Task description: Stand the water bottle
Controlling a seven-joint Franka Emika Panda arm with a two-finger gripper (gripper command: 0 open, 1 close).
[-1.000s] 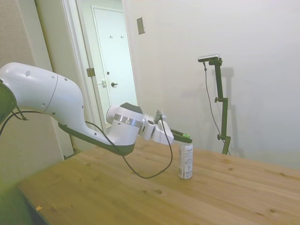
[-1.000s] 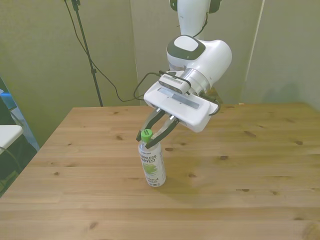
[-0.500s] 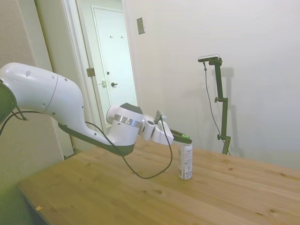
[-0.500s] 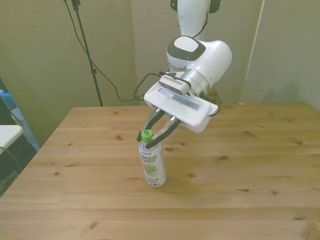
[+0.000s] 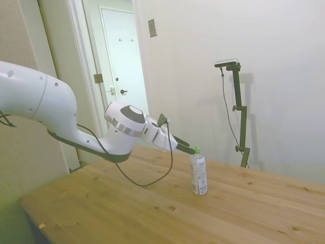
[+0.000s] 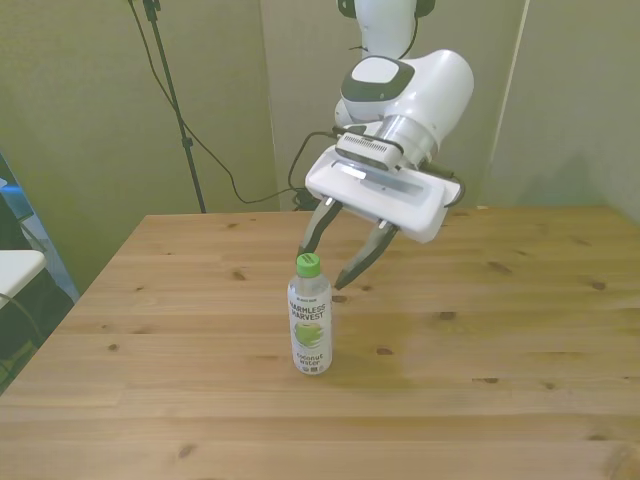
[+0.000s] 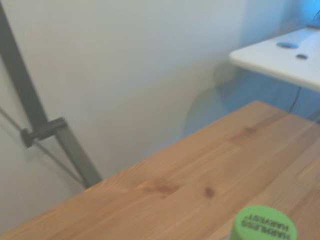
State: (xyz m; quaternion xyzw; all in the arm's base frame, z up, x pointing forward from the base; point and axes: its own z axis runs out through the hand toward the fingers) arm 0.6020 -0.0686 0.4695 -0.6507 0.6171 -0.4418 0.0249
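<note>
The water bottle (image 6: 311, 320) stands upright on the wooden table (image 6: 500, 330), clear plastic with a white label and a green cap (image 6: 308, 263). In the side view the bottle (image 5: 198, 173) is free of any grip. My gripper (image 6: 335, 262) hangs open just behind and above the cap, one finger on each side, touching nothing. In the side view the gripper (image 5: 191, 150) tips sit beside the cap. The wrist view shows only the green cap (image 7: 263, 224) from above, with table beyond it.
A white tabletop (image 7: 280, 57) sits past the table's edge in the wrist view, and shows again as a white surface (image 6: 15, 268) at the front view's left. A black cable (image 5: 142, 180) loops under the arm.
The fingers were closed around the cap; they have opened and let go. The gripper has drawn back from the bottle, which stays standing on its own.
</note>
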